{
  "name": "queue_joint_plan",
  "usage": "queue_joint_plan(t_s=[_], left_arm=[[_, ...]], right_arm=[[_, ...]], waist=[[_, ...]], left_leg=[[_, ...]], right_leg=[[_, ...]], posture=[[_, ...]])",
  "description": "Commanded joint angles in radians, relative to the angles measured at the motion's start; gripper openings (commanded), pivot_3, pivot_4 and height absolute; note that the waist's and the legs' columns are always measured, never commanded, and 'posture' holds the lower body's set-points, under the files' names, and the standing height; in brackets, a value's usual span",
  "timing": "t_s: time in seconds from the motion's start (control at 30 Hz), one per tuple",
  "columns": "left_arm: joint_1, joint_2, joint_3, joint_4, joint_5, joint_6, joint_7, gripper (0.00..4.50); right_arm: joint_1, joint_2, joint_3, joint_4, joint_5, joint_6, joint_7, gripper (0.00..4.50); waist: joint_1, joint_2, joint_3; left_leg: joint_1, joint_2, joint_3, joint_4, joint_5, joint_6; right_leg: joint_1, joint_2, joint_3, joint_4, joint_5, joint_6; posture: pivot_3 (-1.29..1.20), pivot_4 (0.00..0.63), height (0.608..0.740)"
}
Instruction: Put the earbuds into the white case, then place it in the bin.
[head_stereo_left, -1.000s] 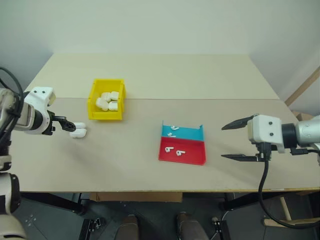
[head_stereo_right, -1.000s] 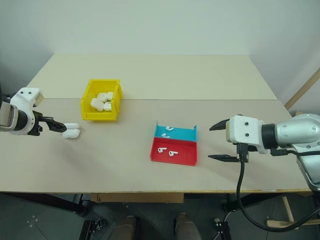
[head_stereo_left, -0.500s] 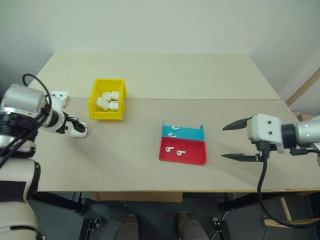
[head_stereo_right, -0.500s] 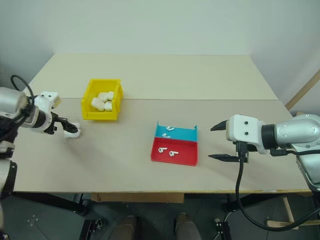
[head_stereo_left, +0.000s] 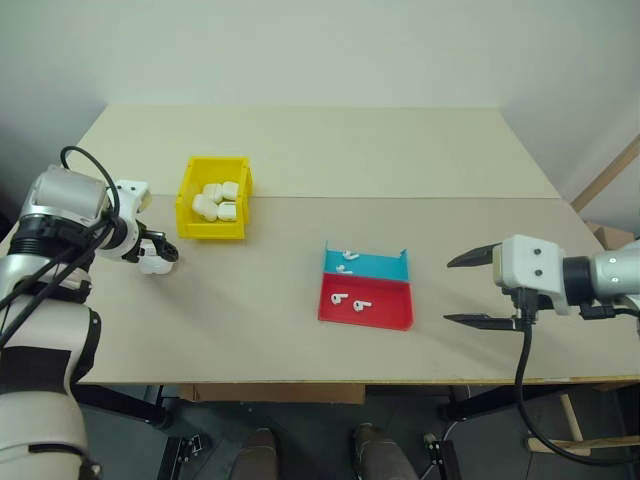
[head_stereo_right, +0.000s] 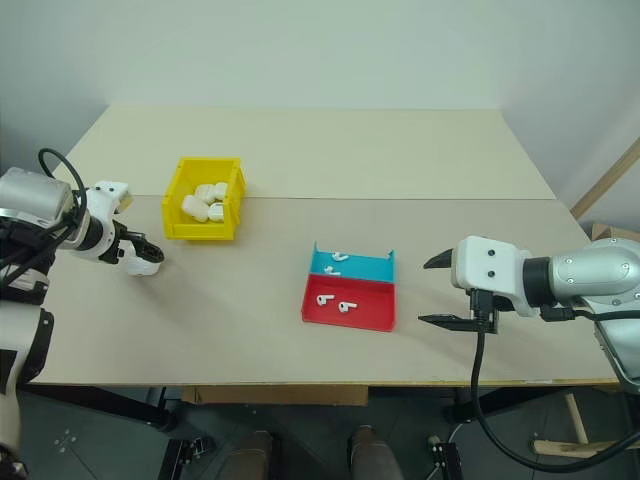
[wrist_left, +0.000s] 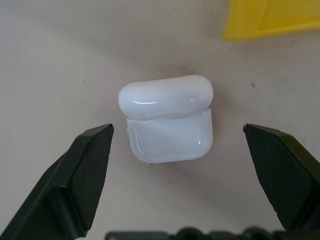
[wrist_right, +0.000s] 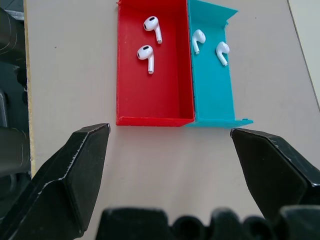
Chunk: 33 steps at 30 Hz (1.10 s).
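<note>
- Now, L gripper (wrist_left: 177, 150) is wide open, straddling the white case (wrist_left: 167, 119) on the table (head_stereo_left: 300, 160); fingers not touching it, nothing held.
- Case lies open, just beside the yellow bin (head_stereo_left: 213, 198), which has other white cases in it.
- R gripper (wrist_right: 170, 165) is wide open and empty, near the red and teal tray (wrist_right: 155, 107) w/ four earbuds (wrist_right: 146, 53).
- Step, prob.: grasping the case. Next: close on it squarely.
</note>
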<state>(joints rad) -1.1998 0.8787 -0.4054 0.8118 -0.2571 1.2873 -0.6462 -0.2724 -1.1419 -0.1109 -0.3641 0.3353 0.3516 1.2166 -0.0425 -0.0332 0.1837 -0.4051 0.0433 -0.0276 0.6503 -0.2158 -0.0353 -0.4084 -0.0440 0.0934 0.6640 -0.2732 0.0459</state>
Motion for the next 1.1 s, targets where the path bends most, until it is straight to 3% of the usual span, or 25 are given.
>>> queue_joint_plan(t_s=[0.03,0.3,1.0,1.1], left_arm=[[-0.012,0.019,0.042,0.119,0.079,-0.011,0.018,4.50],[-0.019,-0.034,0.082,0.209,0.102,-0.072,0.051,4.50],[-0.050,-0.114,0.141,0.320,0.184,-0.162,0.049,4.50],[-0.044,-0.120,0.137,0.326,0.198,-0.173,0.046,3.56]], right_arm=[[-0.004,-0.012,-0.032,-0.015,-0.006,-0.003,-0.014,4.48],[-0.044,-0.010,-0.012,0.008,-0.016,-0.001,-0.021,4.48],[0.024,-0.034,-0.057,-0.017,-0.028,0.013,-0.041,4.48],[0.024,-0.034,-0.056,-0.016,-0.032,0.012,-0.043,4.50]], waist=[[-0.001,0.000,0.000],[0.001,0.000,0.000],[0.003,0.000,0.000],[0.002,0.000,0.000]], left_leg=[[0.000,0.000,0.000,0.000,0.000,0.000],[0.000,0.000,0.000,0.001,0.000,0.000],[0.000,-0.001,-0.001,0.002,0.000,0.000],[0.000,-0.001,-0.001,0.002,0.000,0.000]], right_leg=[[0.000,0.000,0.000,0.000,0.000,0.000],[0.000,0.000,0.000,0.000,0.000,0.000],[0.001,-0.001,-0.001,0.000,0.000,0.000],[0.001,-0.001,-0.001,0.001,0.000,0.001]], posture=[[0.00,0.150,0.740],[0.00,0.150,0.740],[0.00,0.150,0.740],[0.00,0.150,0.740]])
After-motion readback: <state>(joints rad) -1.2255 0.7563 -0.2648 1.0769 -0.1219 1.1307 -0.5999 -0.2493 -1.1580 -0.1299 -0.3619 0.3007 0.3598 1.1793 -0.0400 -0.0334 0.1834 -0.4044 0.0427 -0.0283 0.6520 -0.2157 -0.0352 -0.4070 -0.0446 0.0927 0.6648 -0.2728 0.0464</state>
